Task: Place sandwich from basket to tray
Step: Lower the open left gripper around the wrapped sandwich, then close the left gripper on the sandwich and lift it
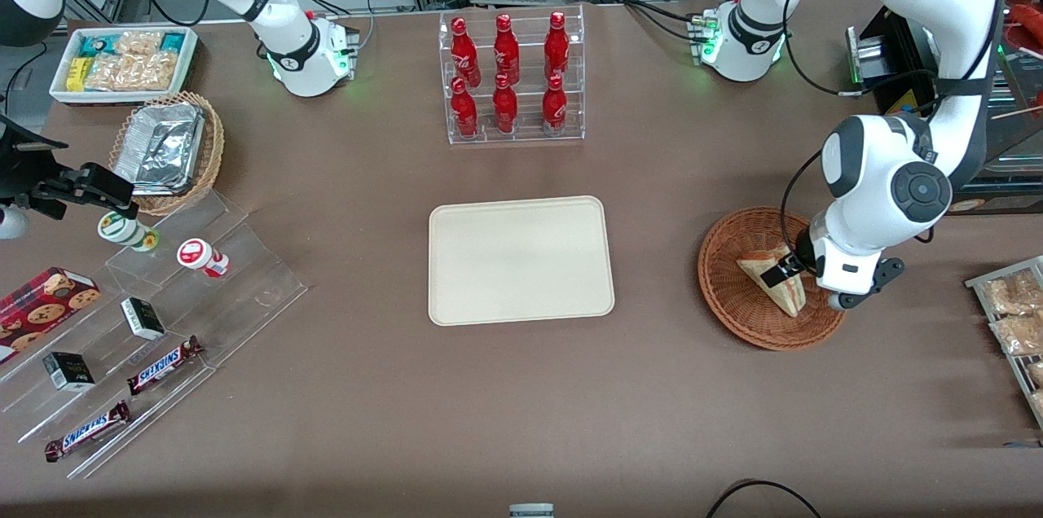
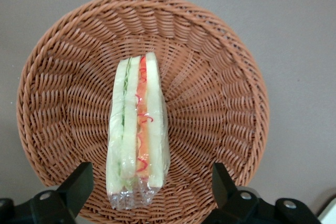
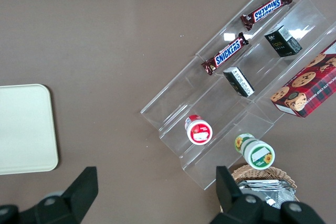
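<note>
The tray (image 1: 521, 260) lies mid-surface with bare brown surface (image 1: 652, 388) all around it. Toward the working arm's end, the basket (image 1: 729, 290) holds the sandwich (image 1: 766, 274), lying on edge. The arm bends down over the basket; the pincer (image 1: 789, 267) hovers well above the sandwich, fingers (image 2: 79, 184) apart, not touching it.

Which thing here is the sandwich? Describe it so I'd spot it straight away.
Find the round reddish-brown wicker basket at the working arm's end of the table, beside the cream tray. The sandwich lies in it, under the open gripper: a pale bread wedge with red and green filling.
</note>
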